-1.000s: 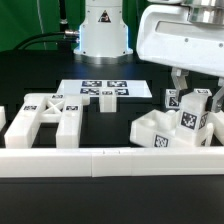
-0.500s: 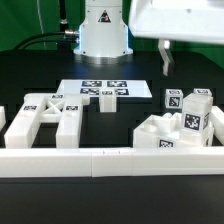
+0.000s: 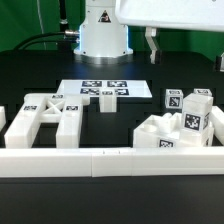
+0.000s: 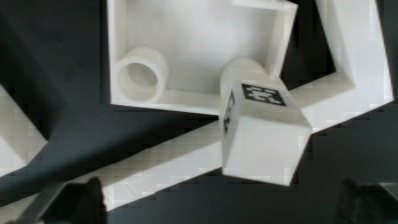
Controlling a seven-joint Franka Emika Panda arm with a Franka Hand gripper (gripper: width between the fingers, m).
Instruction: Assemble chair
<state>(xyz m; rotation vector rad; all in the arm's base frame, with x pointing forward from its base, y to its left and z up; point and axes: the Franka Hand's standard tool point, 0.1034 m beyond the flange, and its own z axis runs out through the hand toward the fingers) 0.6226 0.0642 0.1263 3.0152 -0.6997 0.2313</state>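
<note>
Hand point(image 3: 186, 56) wide open, empty, above the glossy white plastic seat slab point(image 3: 148, 129). Tagged white square plastic post point(image 3: 197, 116) on the slab may sit loose; finger contact could topple it.

The exterior view sits low by the white rail point(image 3: 100, 158), facing across the table point(image 3: 35, 75) to the robot base point(image 3: 103, 30). The wrist view looks closely down on the tagged post point(image 4: 263, 125) point(image 3: 190, 119), at the exterior view's right.

1. X-braced frame point(image 3: 45, 118) lies on the tabletop point(image 3: 30, 80), exterior view's left
2. Seat slab point(image 3: 160, 138) and posts point(image 3: 196, 112) cluster right
3. Marker board point(image 3: 105, 91) lies behind, between them
4. Rail point(image 3: 110, 158) spans the front
</note>
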